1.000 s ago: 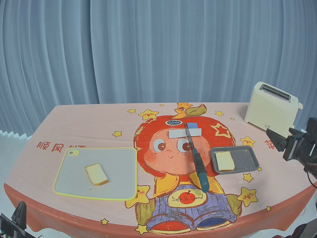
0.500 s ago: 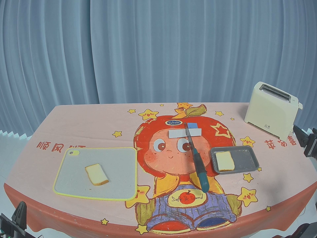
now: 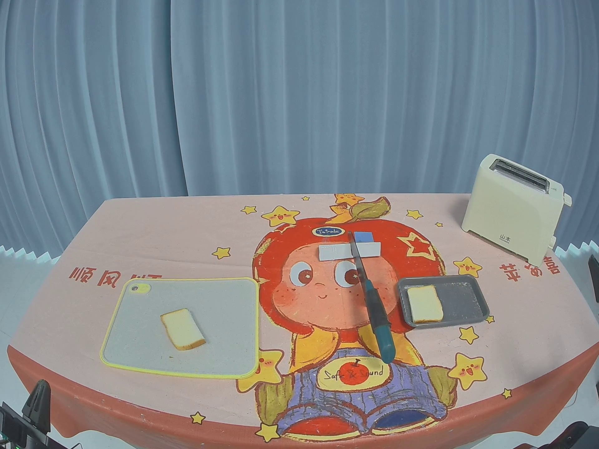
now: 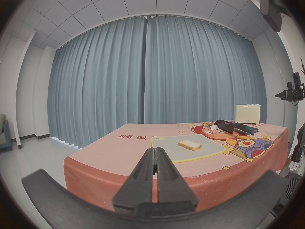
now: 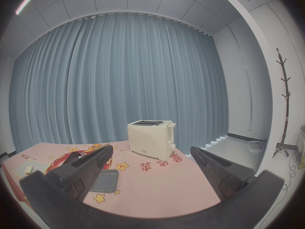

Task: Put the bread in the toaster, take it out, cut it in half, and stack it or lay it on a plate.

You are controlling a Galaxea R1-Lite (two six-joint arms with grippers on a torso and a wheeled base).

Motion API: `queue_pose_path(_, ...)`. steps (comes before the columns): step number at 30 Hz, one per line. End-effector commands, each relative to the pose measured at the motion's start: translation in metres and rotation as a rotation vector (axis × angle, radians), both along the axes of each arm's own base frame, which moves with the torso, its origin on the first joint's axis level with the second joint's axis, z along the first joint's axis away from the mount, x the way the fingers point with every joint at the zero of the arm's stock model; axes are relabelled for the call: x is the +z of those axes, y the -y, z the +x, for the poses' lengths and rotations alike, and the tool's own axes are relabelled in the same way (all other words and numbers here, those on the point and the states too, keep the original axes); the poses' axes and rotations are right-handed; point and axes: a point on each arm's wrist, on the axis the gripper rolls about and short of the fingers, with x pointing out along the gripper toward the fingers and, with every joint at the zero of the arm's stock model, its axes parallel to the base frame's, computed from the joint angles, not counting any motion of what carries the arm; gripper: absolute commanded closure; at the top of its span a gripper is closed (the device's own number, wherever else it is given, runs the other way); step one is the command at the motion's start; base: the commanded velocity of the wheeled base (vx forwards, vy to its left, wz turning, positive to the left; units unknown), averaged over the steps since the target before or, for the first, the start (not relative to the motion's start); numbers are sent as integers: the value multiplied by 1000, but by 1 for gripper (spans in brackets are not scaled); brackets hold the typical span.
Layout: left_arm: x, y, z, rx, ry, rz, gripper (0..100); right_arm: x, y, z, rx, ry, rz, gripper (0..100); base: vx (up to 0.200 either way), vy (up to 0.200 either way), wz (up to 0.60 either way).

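Presently the left gripper point(image 4: 155, 153) hangs off the table point(image 3: 156, 238) edge at about 7 o'clock, its fingers pressed together with nothing between them. The right gripper point(image 5: 151, 151) sits off the edge at about 3 o'clock, spread wide and empty, facing the toaster point(image 3: 511, 210).

Findings on the bread: it is cut. One bread half point(image 3: 183, 329) lies flat near the middle of the board point(image 3: 231, 319), at 8 o'clock on the table. The second half point(image 3: 425, 304) lies on the plate point(image 3: 462, 297), at 4 o'clock.

Judgement: the step in hand is moving the bread half from board to plate, and the task is near its end. To do it well, the left gripper must first open, come straight down over the slice and close lightly across its narrow sides, since soft bread would likely crush or tear. The carry should pass over the knife point(image 3: 377, 310), which lies between board and plate, handle toward 6 o'clock and blade toward 12, resting on a small block point(image 3: 337, 252).

Containers: the plate holds the second half at its 9 o'clock end, and its 3 o'clock end is bare, enough to lay the piece beside it. The toaster, at 2 o'clock, shows no bread standing out of its slot.
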Motion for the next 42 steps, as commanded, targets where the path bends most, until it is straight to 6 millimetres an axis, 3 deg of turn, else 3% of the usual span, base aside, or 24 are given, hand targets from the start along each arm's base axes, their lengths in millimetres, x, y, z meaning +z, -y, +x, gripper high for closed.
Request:
queue_pose_path(1,-5,0,0,0,-4,5,100,-13,4,-20,-27,46,4,0,0,0,0)
queue_pose_path(20,-5,0,0,1,-6,3,100,-48,6,-67,-19,34,-8,0,0,0,0)
queue_pose_path(42,-5,0,0,1,-6,2,100,-68,1,-90,170,84,-93,0,0,0,0)
